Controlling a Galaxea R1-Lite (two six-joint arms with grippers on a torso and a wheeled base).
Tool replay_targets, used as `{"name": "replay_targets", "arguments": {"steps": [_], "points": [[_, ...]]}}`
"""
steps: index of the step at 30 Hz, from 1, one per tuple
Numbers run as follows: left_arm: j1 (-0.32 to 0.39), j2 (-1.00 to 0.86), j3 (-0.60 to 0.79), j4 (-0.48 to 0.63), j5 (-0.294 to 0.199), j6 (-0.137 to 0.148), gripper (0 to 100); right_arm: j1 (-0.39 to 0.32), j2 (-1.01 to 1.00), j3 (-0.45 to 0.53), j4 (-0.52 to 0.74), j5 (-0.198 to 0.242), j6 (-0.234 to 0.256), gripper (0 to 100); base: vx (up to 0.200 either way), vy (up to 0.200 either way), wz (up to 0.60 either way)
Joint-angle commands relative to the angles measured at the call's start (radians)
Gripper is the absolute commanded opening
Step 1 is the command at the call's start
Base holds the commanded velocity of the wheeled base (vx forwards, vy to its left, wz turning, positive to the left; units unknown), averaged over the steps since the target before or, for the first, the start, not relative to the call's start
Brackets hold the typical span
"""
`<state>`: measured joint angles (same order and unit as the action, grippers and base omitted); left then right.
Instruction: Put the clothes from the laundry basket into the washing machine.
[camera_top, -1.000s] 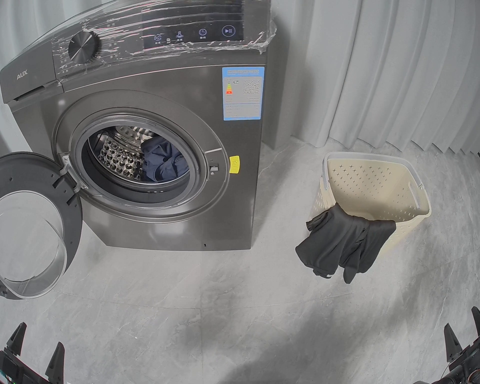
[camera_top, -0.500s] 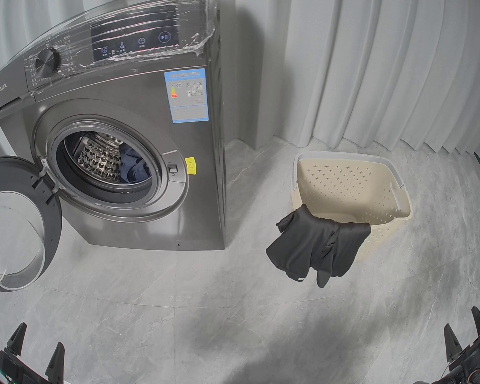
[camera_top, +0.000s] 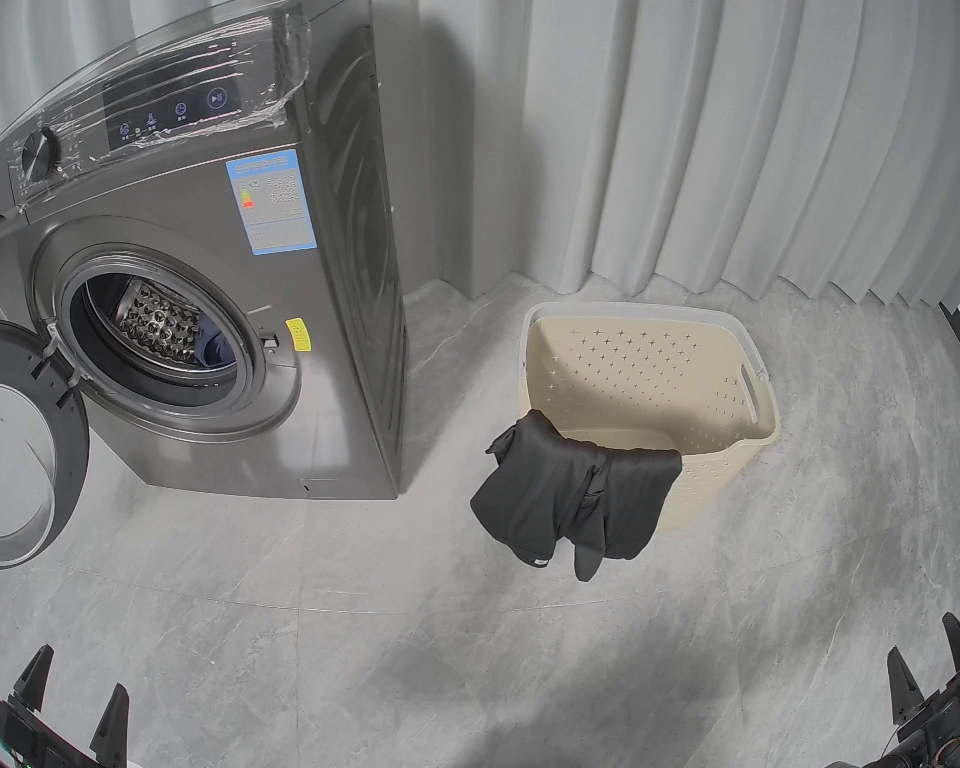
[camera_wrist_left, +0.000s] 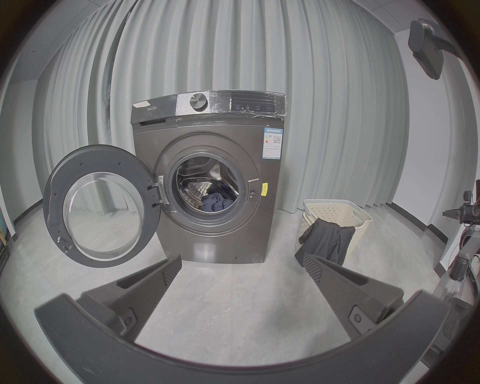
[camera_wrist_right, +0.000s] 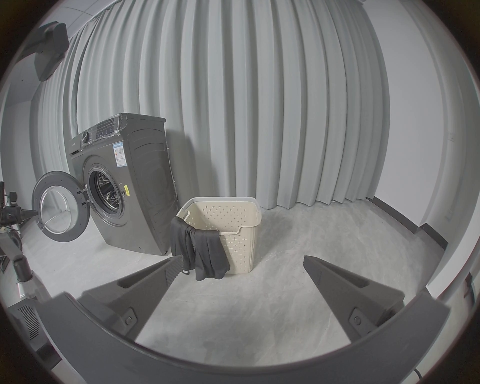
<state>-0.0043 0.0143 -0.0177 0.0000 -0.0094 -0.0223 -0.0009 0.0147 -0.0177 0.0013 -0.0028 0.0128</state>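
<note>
The left pincer (camera_top: 78, 690) sat nearest, high over the grey floor (camera_top: 400, 650), spread wide and holding nothing. The right pincer (camera_top: 925, 650) was well apart from it on the other side, just as high, also spread and empty.

Ahead of both, between them and somewhat nearer the right pincer's side, a black garment (camera_top: 575, 490) hung over the near rim of the basket (camera_top: 640, 312). Most of the cloth draped down the outer wall on the side facing the pincers. Its lowest end came near the floor, though I could not tell whether it touched. The cream basket, its walls perforated, stood upright on the floor.

Farther off, ahead of the left pincer, stood the washer (camera_top: 330, 300), beside the basket but apart from it. Its round door (camera_top: 30, 450) was swung fully open, out past the left pincer's outer side. Blue clothes (camera_wrist_left: 216, 201) lay inside the drum, away from the black garment.

Farthest from both pincers, a pale curtain (camera_top: 700, 150) hung behind washer and basket
</note>
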Motion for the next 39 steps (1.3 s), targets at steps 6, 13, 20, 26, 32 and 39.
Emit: {"name": "replay_targets", "arguments": {"steps": [6, 13, 20, 26, 32, 39], "points": [[0.000, -0.010, 0.018, 0.000, 0.000, 0.001, 100, -0.001, -0.012, 0.016, 0.000, 0.000, 0.000, 100, 0.033, 0.000, 0.00], [0.000, -0.010, 0.018, 0.000, 0.000, 0.001, 100, -0.001, -0.012, 0.016, 0.000, 0.000, 0.000, 100, 0.200, 0.000, 0.00], [0.000, -0.010, 0.018, 0.000, 0.000, -0.002, 100, -0.001, -0.012, 0.016, 0.000, 0.000, 0.000, 100, 0.029, 0.000, 0.00], [0.000, -0.010, 0.018, 0.000, 0.000, -0.001, 100, -0.001, -0.012, 0.016, 0.000, -0.002, 0.001, 100, 0.000, -0.200, 0.00], [0.000, -0.010, 0.018, 0.000, 0.000, -0.002, 100, -0.001, -0.012, 0.016, 0.002, -0.003, 0.004, 100, 0.000, -0.200, 0.00], [0.000, -0.010, 0.018, 0.000, 0.000, 0.001, 100, 0.001, -0.010, -0.090, -0.053, 0.000, 0.012, 100, 0.000, 0.000, 0.00]]}}
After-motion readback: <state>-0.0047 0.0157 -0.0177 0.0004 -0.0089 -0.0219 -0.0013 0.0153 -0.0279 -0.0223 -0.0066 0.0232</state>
